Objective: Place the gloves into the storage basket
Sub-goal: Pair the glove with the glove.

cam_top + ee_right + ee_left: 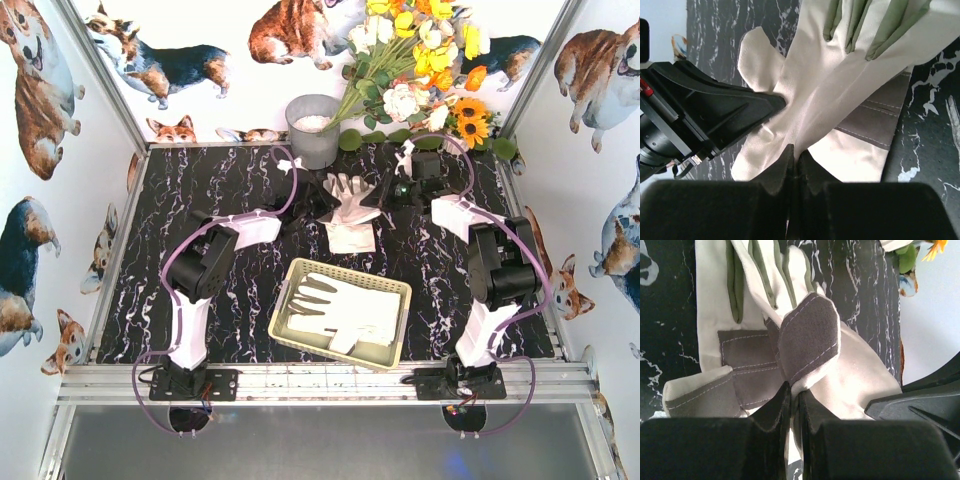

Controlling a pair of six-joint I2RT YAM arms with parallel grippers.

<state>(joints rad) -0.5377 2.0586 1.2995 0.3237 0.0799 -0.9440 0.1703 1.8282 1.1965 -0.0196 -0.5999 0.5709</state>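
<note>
A white glove [350, 190] with grey-olive fingers hangs spread between both grippers over the back middle of the table. My left gripper [328, 202] is shut on its left edge, and in the left wrist view the gripper [795, 392] pinches the fabric beside a grey patch of the glove [810, 330]. My right gripper [381, 198] is shut on the opposite edge, and the right wrist view shows this gripper [796, 155] clamping white cloth of the glove [840, 75]. The glove's cuff hangs down below. The cream storage basket [402, 330] sits near the front with gloves [350, 312] lying inside.
A grey metal bucket [313, 128] stands at the back, left of the held glove. A bunch of artificial flowers [420, 60] fills the back right corner. Corgi-print walls close in the left, right and back sides. An aluminium rail [320, 380] runs along the front edge.
</note>
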